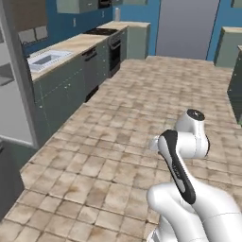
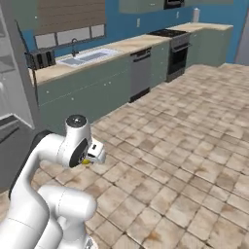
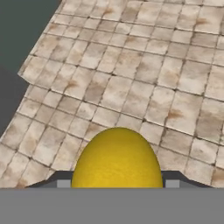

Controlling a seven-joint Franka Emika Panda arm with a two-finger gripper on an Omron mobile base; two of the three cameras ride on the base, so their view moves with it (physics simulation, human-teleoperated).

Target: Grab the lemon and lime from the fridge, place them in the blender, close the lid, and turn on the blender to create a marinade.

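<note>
A yellow lemon [image 3: 117, 157] sits between my two dark fingertips in the hand view, with my gripper [image 3: 114, 183] shut on it above the tiled floor. From the right base view a sliver of the lemon [image 2: 86, 162] peeks out under the white hand, where the gripper [image 2: 90, 159] hangs low in front of the arm. The fridge [image 1: 14, 94] stands tall and grey at the far left, its pale inner shelves showing; it also lines the left edge of the right base view as the fridge [image 2: 12, 73]. The lime, the blender and the lid are out of view.
A counter run with a sink [image 2: 87, 56], a dishwasher [image 2: 141, 73] and a stove [image 2: 172, 44] stretches along the left wall. A dark toaster [image 2: 41, 58] stands near the fridge. Open tiled floor [image 1: 142, 104] lies ahead, with more cabinets [image 1: 235, 80] at the right.
</note>
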